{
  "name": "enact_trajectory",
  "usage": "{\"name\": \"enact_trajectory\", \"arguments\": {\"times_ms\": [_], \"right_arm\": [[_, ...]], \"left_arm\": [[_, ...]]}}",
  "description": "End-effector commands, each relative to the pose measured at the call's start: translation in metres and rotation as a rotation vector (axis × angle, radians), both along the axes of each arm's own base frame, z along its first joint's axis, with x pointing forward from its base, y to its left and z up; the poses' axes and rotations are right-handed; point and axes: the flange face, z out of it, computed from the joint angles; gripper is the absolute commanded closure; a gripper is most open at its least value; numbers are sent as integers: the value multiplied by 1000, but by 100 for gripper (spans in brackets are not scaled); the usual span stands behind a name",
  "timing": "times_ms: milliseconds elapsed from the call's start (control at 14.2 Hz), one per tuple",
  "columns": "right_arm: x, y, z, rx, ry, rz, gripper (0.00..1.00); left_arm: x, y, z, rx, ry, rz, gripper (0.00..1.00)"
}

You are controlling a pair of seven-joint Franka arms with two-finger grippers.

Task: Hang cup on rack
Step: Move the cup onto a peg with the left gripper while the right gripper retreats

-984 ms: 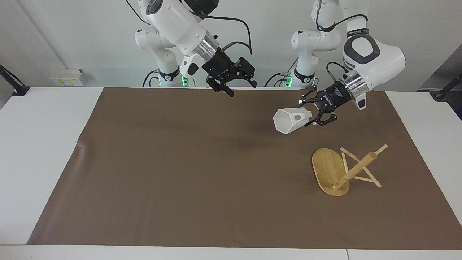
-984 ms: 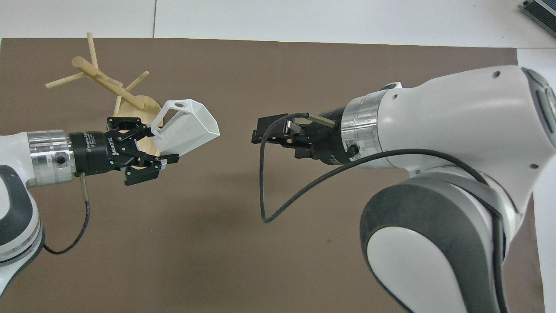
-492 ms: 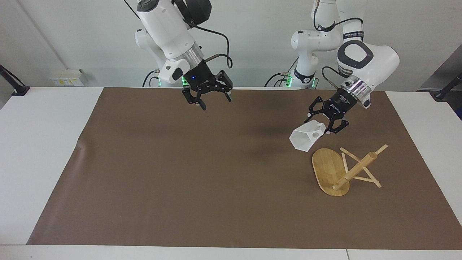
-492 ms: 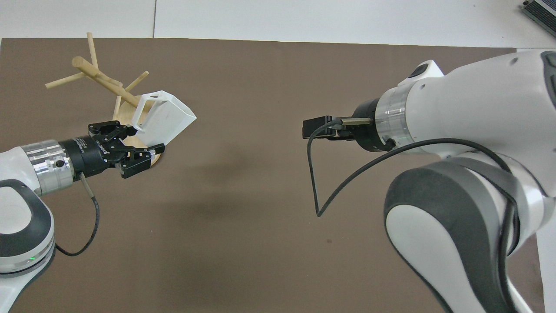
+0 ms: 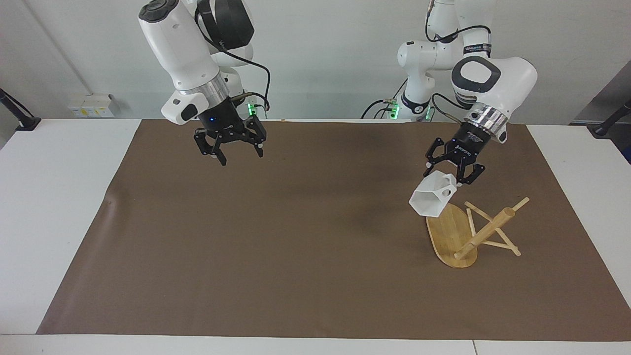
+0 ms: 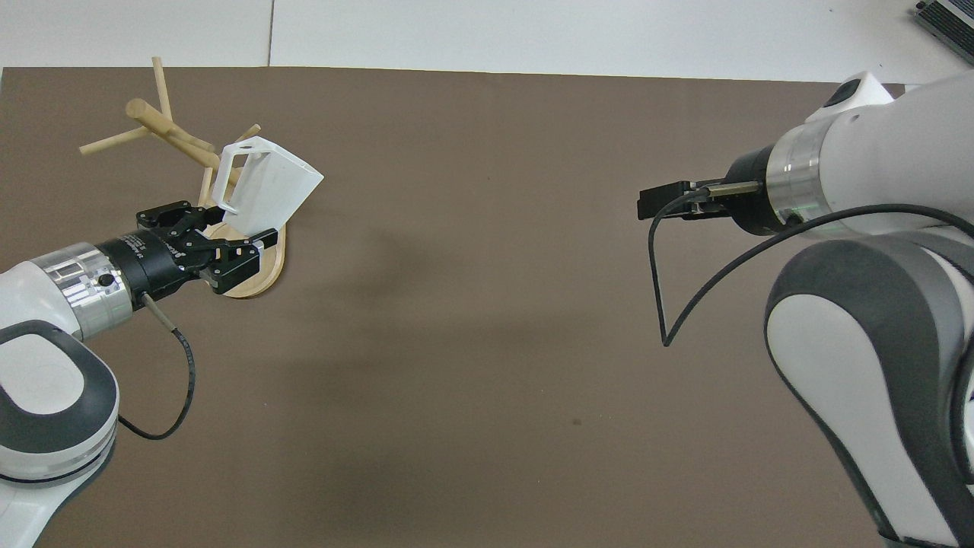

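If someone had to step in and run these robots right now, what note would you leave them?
Left gripper: shut on the cup, held tilted in the air over the rack.
Right gripper: open, empty, moving away above the brown mat at its own arm's end.
Rack: stands at the left arm's end, no cup on its pegs.
Done: cup picked up and carried to the rack.
Left: slip the handle's hole over a peg, let go.

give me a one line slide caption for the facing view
Left gripper holds the cup over the rack; right gripper draws back open.

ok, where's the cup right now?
In the air, held by the left tool: the cup hangs over the rack base's nearer edge, at the left arm's end of the table.
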Motion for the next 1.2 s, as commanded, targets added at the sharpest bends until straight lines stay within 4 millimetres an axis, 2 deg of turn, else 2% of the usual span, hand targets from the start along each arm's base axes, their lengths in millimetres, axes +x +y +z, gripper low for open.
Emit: {"name": "enact_trajectory", "arguments": {"times_ms": [0,70,281,633,984,1125], "right_arm": [[-6,-15,0,-81,-7,15,0],[-4,-25,0,-101,-9,5,0],[0,-53,-2,-137,-7,37,0],[1,-80,-4,-236,3,36,0],[-3,-88,-6,-243,43,17,0],[-6,-89,-8,-245,69,18,0]], "left_arm": [[-1,4,-8,21,10,46,100],[2,3,-15,23,22,46,100],[7,3,-19,29,22,52,100],[19,3,-10,34,-9,67,100],[28,-4,-8,69,-31,43,100],[31,-1,-11,72,-29,53,100]]}}
